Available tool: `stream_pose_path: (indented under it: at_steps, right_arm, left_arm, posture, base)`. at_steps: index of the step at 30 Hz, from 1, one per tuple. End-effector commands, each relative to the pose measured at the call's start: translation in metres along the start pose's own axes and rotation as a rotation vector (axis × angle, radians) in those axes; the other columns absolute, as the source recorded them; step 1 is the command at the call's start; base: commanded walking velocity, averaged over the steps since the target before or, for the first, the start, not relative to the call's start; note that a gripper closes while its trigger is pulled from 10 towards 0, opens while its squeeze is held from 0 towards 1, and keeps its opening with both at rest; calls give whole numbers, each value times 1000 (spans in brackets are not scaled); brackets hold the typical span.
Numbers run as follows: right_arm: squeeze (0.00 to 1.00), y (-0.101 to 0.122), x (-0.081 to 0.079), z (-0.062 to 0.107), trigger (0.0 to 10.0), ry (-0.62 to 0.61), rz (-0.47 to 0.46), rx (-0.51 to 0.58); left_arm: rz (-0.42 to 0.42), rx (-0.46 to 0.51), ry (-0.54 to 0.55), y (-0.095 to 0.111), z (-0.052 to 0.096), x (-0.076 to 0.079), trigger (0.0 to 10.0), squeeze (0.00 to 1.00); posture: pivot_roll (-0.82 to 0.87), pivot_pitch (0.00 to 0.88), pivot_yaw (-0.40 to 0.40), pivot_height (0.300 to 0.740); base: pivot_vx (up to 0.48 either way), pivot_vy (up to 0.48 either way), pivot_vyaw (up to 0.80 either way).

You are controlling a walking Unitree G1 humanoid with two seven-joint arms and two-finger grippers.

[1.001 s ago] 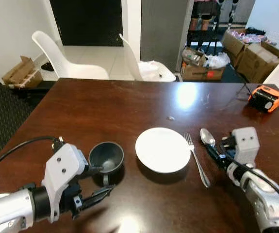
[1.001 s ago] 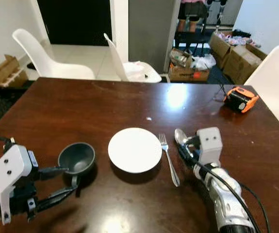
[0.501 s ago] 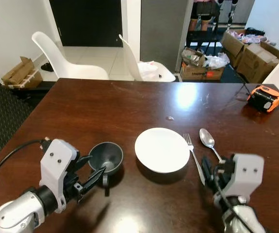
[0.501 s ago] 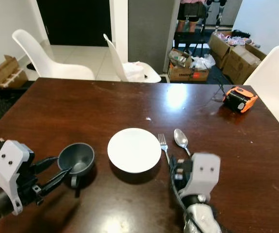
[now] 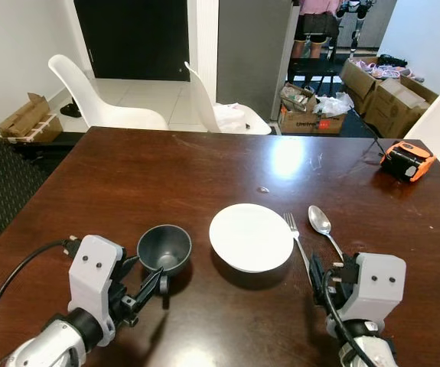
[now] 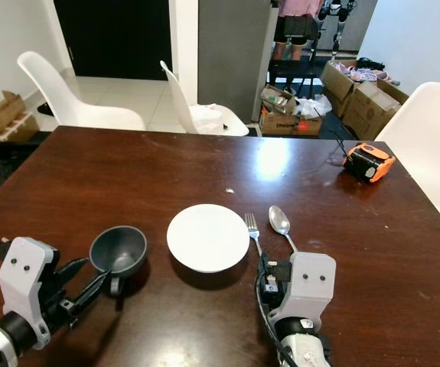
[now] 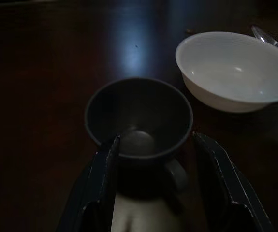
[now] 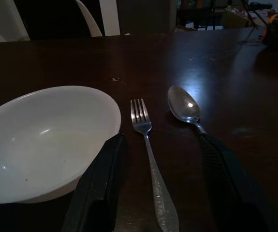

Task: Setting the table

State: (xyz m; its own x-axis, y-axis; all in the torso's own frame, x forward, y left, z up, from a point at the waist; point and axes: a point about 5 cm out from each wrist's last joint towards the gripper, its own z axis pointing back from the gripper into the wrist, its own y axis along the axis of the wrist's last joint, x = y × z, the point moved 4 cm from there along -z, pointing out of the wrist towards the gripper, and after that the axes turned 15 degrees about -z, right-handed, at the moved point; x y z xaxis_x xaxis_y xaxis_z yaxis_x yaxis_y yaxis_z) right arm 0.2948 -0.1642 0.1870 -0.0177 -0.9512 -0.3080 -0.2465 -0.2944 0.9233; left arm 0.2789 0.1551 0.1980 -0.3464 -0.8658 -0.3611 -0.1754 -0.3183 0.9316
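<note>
Our left jaws (image 5: 147,284) gape wide at the cup (image 5: 164,248), at nine o'clock from the bowl (image 5: 251,236). Our right jaws (image 8: 160,186) gape around the fork (image 5: 297,236); its handle end is hidden. Spoon (image 5: 323,227) at three o'clock on the table (image 5: 166,176).

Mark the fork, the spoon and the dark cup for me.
fork (image 5: 298,238), left eye view, middle of its handle.
spoon (image 5: 318,222), left eye view, on its bowl.
dark cup (image 5: 164,246), left eye view, inside of the cup, near the bottom.
</note>
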Motion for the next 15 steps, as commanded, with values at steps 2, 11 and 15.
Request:
stream_pose_path:
  at_steps: [2,11,15]
  right_arm:
    - [0,-9,0,5,10000,-8,3,-38]
    - [0,-25,1,14,10000,-13,4,-97]
    - [0,-26,1,13,10000,-14,5,-99]
  left_arm:
    - [1,-33,16,-10,3,1,10000,0]
    - [-9,-50,40,-16,7,-3,10000,0]
    - [-14,-51,42,-17,7,-3,10000,0]
  posture:
    - [7,170,71,740]
    - [9,169,72,740]
    - [11,169,73,740]
  base:
    - [0,0,0]
    - [-308,0,0]
    - [-330,0,0]
